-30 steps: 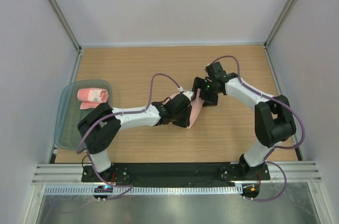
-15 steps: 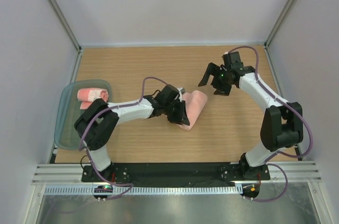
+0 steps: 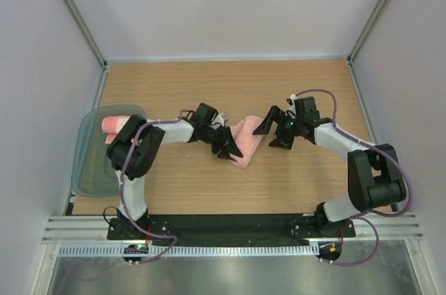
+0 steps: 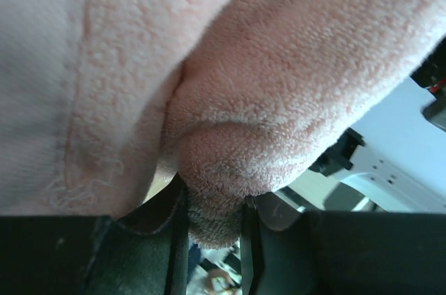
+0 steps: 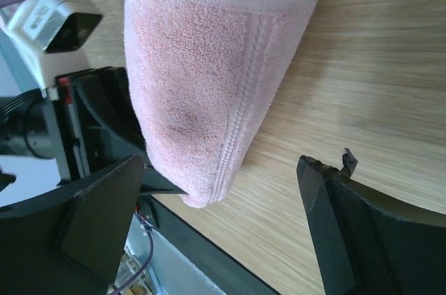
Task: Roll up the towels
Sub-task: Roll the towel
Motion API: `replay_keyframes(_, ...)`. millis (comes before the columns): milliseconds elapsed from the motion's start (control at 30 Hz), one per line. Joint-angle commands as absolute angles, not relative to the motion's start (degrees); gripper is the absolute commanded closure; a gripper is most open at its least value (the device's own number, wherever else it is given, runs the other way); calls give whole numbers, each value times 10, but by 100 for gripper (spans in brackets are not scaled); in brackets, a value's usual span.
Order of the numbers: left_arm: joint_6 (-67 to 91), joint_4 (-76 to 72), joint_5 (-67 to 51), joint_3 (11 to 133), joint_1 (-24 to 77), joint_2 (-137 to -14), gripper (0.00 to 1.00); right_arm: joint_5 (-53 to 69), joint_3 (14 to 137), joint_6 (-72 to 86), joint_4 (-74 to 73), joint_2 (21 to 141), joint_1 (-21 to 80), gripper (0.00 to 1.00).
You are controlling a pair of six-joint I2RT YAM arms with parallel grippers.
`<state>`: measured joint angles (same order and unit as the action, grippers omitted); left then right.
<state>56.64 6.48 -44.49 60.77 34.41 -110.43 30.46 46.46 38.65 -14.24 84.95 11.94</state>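
The rolled towel [image 3: 245, 145] lies on the tabletop [image 3: 174, 93], one end pinched in the narrow jaws of the left gripper [image 3: 226, 144]. The right gripper [image 3: 273, 133] hovers just beside it, jaws wide and empty. A second towel [image 3: 115, 125] sits in the tray [image 3: 87, 169].

Translucent grey-green tray [image 3: 82, 166] well left of left end effector [image 3: 228, 147], at table's left edge. Wood-grain table [image 3: 306, 183] beneath it. Pale walls [image 3: 223, 9] beyond; black base plate [image 3: 230, 224] nearer.

Towel [image 3: 249, 140]: was salmon pink, with a stitched band.
Tray [image 3: 89, 169]: was translucent grey-green.
Table [image 3: 167, 89]: was light wood-grain.
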Motion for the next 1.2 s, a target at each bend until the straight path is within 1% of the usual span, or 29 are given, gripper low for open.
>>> replay_keyframes(0, 594, 102, -465, 602, 316, -1160, 92, 345, 461, 406, -41, 849, 124, 0)
replay_keyframes(133, 587, 117, -472, 609, 301, -1165, 91, 347, 460, 406, -11, 866, 127, 0)
replay_keyframes(467, 548, 181, -480, 657, 289, -1192, 83, 331, 492, 408, 36, 965, 150, 2)
replay_keyframes(567, 532, 201, -482, 670, 289, -1199, 80, 324, 498, 413, 47, 985, 166, 7)
replay_keyframes(600, 527, 220, -478, 679, 289, -1201, 77, 322, 499, 414, 49, 992, 170, 12)
replay_keyframes(633, 511, 234, -458, 683, 289, -1201, 71, 317, 502, 415, 50, 995, 177, 19)
replay_keyframes(667, 501, 249, -442, 689, 289, -1197, 67, 315, 502, 415, 49, 998, 182, 19)
replay_keyframes(700, 491, 277, -428, 693, 289, -1187, 62, 311, 502, 415, 50, 1001, 184, 29)
replay_keyframes(733, 474, 292, -412, 703, 290, -1182, 58, 308, 502, 416, 49, 1004, 187, 33)
replay_keyframes(767, 466, 305, -386, 707, 289, -1177, 52, 305, 501, 416, 49, 1005, 191, 40)
replay_keyframes(867, 439, 355, -326, 722, 290, -1158, 47, 298, 503, 413, 40, 1011, 192, 49)
replay_keyframes(933, 427, 387, -298, 734, 290, -1145, 46, 292, 505, 409, 26, 1012, 195, 52)
replay_keyframes(967, 418, 405, -266, 737, 292, -1141, 45, 287, 508, 407, 20, 1012, 195, 54)
replay_keyframes(1167, 393, 424, -159, 759, 319, -1070, 44, 277, 522, 399, -15, 1012, 203, 57)
